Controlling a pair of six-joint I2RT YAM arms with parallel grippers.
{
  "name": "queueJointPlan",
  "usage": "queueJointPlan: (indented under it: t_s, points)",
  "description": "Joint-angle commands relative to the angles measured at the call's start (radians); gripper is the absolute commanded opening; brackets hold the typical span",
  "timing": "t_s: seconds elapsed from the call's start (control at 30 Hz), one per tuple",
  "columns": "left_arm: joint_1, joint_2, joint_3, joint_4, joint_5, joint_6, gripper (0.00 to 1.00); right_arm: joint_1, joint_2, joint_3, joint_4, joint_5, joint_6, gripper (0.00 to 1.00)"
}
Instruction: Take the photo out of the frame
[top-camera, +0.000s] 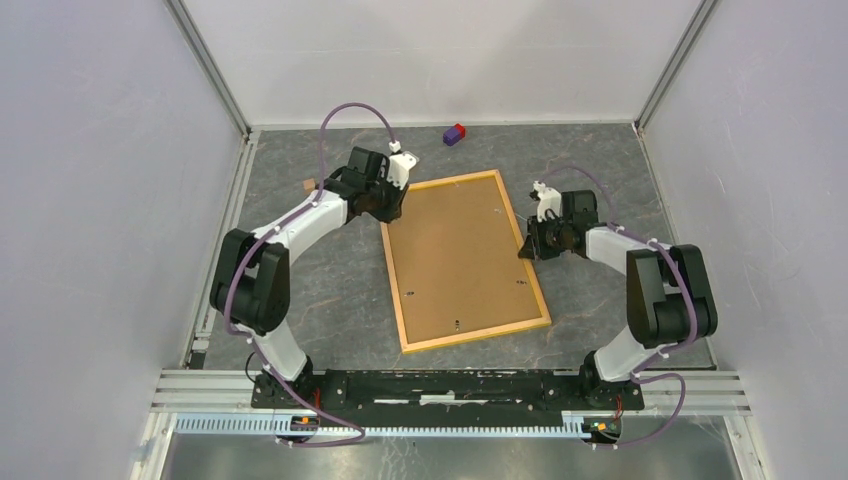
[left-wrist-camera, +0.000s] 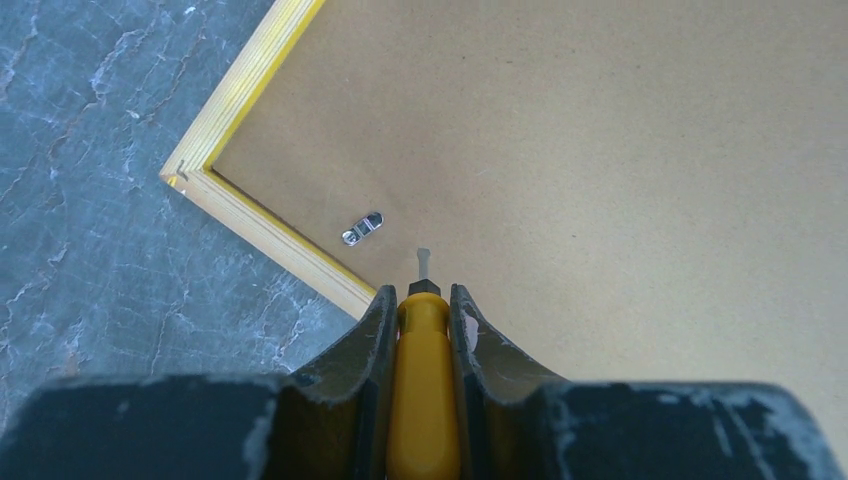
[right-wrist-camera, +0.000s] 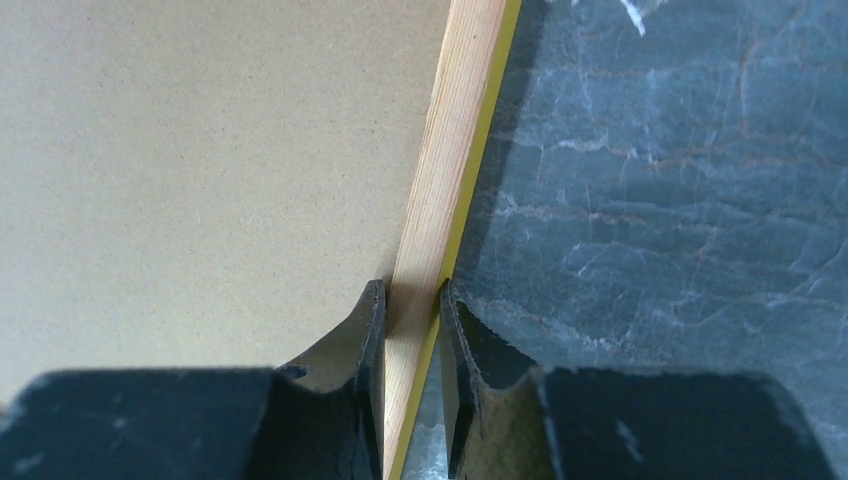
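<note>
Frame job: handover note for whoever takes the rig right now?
The left gripper is shut on a yellow-handled screwdriver, tip beside a metal clip near a corner of the frame.
The right gripper is shut on the frame's right rail.
The frame lies face down, brown backing board up; photo hidden.
Done: nothing out yet.
Left: free clips, lift backing, take out photo.

Black fingers, white-black arms, purple cables

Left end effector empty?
No, the left end effector is shut on a yellow-handled screwdriver, whose tip points at the brown back of the frame.
</note>
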Motion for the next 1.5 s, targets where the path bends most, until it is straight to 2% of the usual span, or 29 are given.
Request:
queueJointPlan:
  t_s: [0.0, 0.13, 0.3, 0.4, 0.53, 0.67, 0.83, 0.93, 1.17, 1.47]
  points:
    - [0.022, -0.081, 0.029, -0.007, 0.051, -0.075, 0.02, 0.005, 0.118, 0.046, -0.151, 0.157, -0.253, 0.00]
    - [0.049, -0.120, -0.002, -0.016, 0.095, -0.106, 0.02, -0.027, 0.167, 0.162, -0.186, 0.222, -0.424, 0.00]
    - [0.057, -0.185, -0.043, -0.025, 0.104, -0.102, 0.02, -0.068, 0.250, 0.336, -0.251, 0.204, -0.643, 0.00]
    - [0.062, -0.212, -0.060, -0.034, 0.108, -0.098, 0.02, -0.076, 0.296, 0.450, -0.287, 0.181, -0.714, 0.02]
    - [0.065, -0.236, -0.075, -0.039, 0.118, -0.099, 0.02, -0.077, 0.367, 0.593, -0.347, 0.086, -0.640, 0.49]
    - [0.064, -0.257, -0.079, -0.040, 0.123, -0.103, 0.02, -0.075, 0.418, 0.657, -0.320, 0.055, -0.555, 0.58]
    - [0.065, -0.274, -0.080, -0.045, 0.125, -0.108, 0.02, -0.075, 0.497, 0.715, -0.318, -0.007, -0.522, 0.57]
    - [0.068, -0.276, -0.078, -0.047, 0.127, -0.110, 0.02, -0.068, 0.535, 0.739, -0.341, -0.071, -0.536, 0.45]
    - [0.071, -0.280, -0.072, -0.057, 0.138, -0.120, 0.02, 0.017, 0.599, 0.788, -0.460, -0.046, -0.729, 0.17]
    - [0.074, -0.293, -0.076, -0.074, 0.146, -0.117, 0.02, 0.146, 0.570, 0.774, -0.552, -0.014, -0.995, 0.10]
